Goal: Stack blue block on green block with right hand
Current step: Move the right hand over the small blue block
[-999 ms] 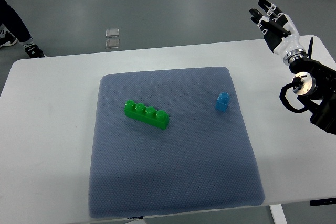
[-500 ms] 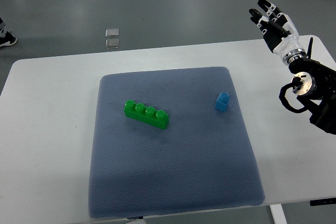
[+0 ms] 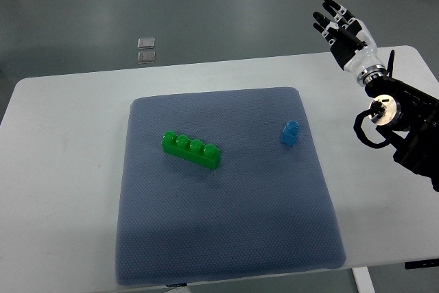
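Green block [image 3: 191, 150] diagonal (studs up), blue block [image 3: 290, 132] upright

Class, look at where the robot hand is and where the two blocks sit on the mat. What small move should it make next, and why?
Probably bring the right robot hand down and leftward toward the blue block. The hand is open, empty and raised beyond the table's far right corner, while the blue block stands alone on the grey mat, apart from the green block.

Right hand [image 3: 341, 31] — black-and-white fingers (black-tipped), black cabled forearm
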`<state>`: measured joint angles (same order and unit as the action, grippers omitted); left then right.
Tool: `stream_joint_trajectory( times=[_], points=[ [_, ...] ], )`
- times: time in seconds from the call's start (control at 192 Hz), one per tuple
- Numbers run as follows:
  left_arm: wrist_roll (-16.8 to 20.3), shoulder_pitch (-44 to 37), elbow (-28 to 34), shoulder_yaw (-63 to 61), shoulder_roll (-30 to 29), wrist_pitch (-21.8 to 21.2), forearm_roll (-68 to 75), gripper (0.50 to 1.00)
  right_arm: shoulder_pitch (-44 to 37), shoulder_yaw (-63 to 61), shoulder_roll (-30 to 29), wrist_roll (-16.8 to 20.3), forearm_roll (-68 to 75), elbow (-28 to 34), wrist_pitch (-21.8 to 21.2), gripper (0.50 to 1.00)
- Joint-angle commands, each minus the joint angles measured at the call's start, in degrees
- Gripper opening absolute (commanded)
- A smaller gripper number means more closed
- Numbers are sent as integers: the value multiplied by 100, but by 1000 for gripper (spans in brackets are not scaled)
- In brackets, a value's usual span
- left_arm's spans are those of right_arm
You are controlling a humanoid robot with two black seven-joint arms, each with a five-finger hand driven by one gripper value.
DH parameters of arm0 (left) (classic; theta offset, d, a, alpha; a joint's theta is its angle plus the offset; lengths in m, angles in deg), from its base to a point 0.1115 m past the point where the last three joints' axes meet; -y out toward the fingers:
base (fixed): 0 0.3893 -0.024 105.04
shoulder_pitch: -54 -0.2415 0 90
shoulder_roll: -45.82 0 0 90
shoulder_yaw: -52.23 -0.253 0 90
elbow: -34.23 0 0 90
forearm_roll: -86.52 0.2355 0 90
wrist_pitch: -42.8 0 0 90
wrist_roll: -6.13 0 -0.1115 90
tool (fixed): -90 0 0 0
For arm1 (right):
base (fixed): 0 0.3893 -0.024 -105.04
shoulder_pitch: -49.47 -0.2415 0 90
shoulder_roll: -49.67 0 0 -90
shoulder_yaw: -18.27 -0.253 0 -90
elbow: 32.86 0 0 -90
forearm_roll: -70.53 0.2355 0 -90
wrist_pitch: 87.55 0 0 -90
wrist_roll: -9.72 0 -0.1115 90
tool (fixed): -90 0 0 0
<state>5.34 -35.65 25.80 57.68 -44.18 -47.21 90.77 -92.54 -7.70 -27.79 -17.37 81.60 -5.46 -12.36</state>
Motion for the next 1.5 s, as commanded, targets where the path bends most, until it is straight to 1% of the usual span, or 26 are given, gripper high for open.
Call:
stream_joint_trajectory(
  times=[0.0,0.25,0.703,0.77,0.895,1.083,1.135,1.239,1.312,1.494],
  points=[
    [1,0,0,1,0,0,-3,1000,-2,-5,-23,-7,-9,20,13,913],
    [1,0,0,1,0,0,-3,1000,-11,-5,-120,-25,-9,20,136,913],
    [1,0,0,1,0,0,5,1000,-90,30,-217,-16,-26,28,145,913],
    [1,0,0,1,0,0,5,1000,-116,92,-208,-16,-211,28,145,913],
    [1,0,0,1,0,0,-4,1000,-222,74,-155,-25,-1327,134,251,911],
    [1,0,0,1,0,0,5,1000,-380,118,-102,-33,-3463,679,277,913],
    [1,0,0,1,0,0,-4,1000,-406,127,-6,-7,-4296,854,303,911],
    [1,0,0,1,0,0,5,1000,-459,127,170,2,-5519,1189,330,913],
    [1,0,0,1,0,0,5,1000,-547,144,354,2,-6459,1478,259,913],
    [1,0,0,1,0,0,-4,1000,-942,742,794,2,-8041,2111,136,913]
  ],
)
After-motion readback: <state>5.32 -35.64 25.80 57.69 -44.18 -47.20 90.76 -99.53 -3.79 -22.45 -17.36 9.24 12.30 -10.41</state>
